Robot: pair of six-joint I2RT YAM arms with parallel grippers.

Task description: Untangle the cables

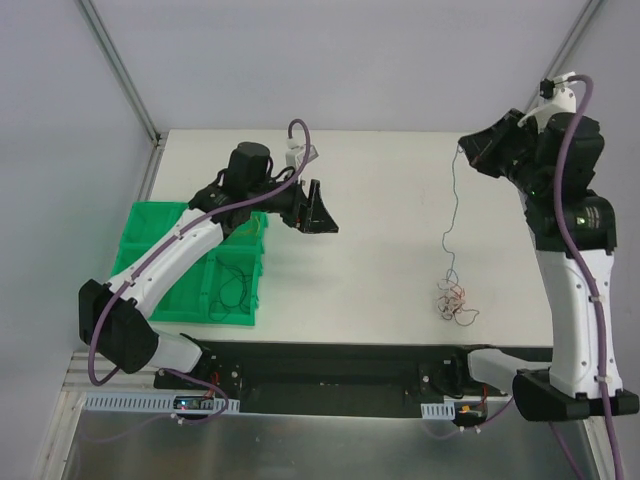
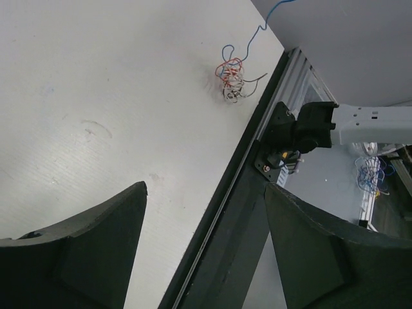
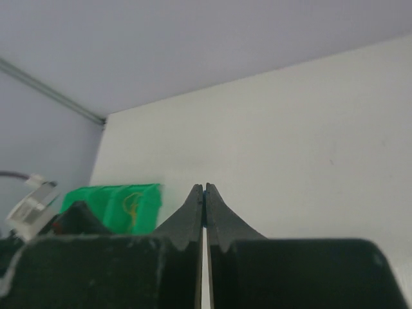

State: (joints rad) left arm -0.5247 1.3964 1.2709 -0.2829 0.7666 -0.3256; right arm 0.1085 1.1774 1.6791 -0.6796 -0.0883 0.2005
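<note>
Top external view: both arm bases sit at the near edge of the tabletop [image 1: 380, 200]; the lines below run outward from there.
Cables [image 1: 455, 300]: a small multicoloured wad lying close to the near edge, toward the right, just ahead of the right arm's base. Red, pale and dark loops are knotted together, so most of the untangling looks undone.
Bin [image 1: 140, 212]: green and divided, at the near left corner. A dark wire [image 1: 235, 288] lies in a near compartment on its right side and a yellowish wire [image 3: 132, 203] in a farther one. This is probably where freed wires are dropped.
Left gripper [image 2: 205, 190]: hovers just right of the bin's far end, jaws wide apart with nothing between them. It is well apart from the wad and seems free to go and pin it.
Strand [image 1: 452, 210]: thin, bluish and kinked, rising from the wad toward the far right.
Right gripper [image 3: 204, 188]: raised high over the far right of the tabletop, fingers pressed together. From above the strand ends at its tip, so it appears pinched there, though the wrist view does not show the wire itself. Holding it high would draw the strand lengthwise out of the knot.
Risk: nothing holds the wad down, so a further pull may lift it whole.
</note>
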